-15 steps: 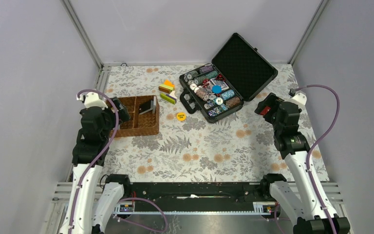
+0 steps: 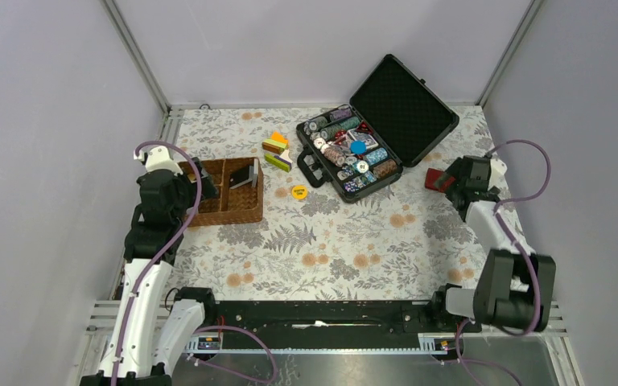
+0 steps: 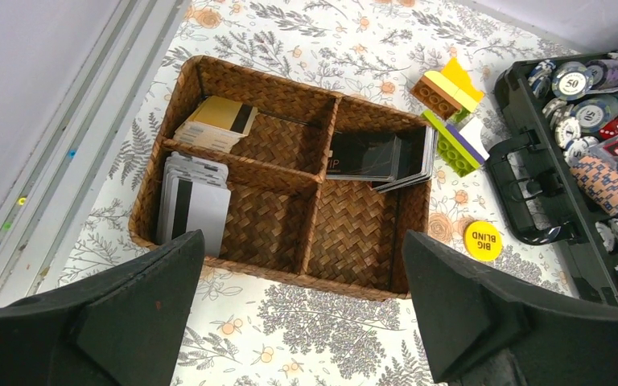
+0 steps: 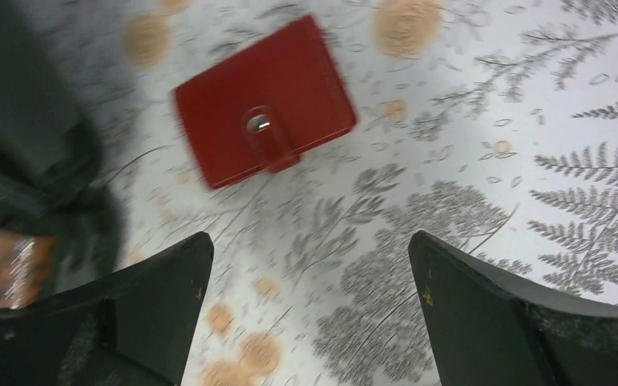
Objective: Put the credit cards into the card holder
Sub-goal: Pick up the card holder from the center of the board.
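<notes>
While left gripper point(image 3: 303, 239) and right gripper point(image 4: 311, 237) gape, case point(image 2: 402, 108) seemingly lies near card holder point(image 4: 265, 100).

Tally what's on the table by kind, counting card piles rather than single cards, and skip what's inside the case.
Card piles: 3
Basket: 1
Case: 1
Wallet: 1
Yellow disc: 1
Brick clusters: 2
Total: 9

Wicker basket point(image 3: 354, 233); toy bricks point(image 3: 451, 112), yellow chip point(image 3: 482, 240) between it and open black case point(image 2: 402, 100) of poker chips point(image 2: 346, 153).
</notes>
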{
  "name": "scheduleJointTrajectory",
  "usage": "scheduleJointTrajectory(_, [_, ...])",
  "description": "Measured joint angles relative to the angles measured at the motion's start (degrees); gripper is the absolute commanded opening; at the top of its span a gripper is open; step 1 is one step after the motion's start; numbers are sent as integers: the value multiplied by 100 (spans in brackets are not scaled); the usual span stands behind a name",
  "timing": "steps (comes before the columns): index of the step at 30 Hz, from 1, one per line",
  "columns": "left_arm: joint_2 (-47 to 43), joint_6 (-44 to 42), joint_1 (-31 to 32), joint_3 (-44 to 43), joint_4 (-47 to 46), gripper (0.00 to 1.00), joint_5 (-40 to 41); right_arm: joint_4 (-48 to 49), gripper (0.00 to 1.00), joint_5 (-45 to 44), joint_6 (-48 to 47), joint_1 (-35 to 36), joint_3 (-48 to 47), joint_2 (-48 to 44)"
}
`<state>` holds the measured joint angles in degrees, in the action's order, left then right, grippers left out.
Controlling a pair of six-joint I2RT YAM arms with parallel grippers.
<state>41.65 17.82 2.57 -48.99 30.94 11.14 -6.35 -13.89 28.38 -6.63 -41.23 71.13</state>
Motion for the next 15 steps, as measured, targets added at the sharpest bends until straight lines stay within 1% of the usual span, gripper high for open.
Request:
scheduleJointTrajectory(3, [-48,17,-2,83,-118,99,-103,57,99,4,63,-385,-175,730])
scheduleJointTrajectory(7, [-66,44,-7,168,-151,99,-262,22,99,-2,24,-474,-721,1464])
scheduleJointTrajectory(11, [-70,66,-68,179,-179,99,-385,-72,92,195,-81,-654,-1569,2273])
scheduleJointTrajectory(15, [-90,76,-107,181,-205,99,-468,-229,86,632,-199,-903,-2218,3023])
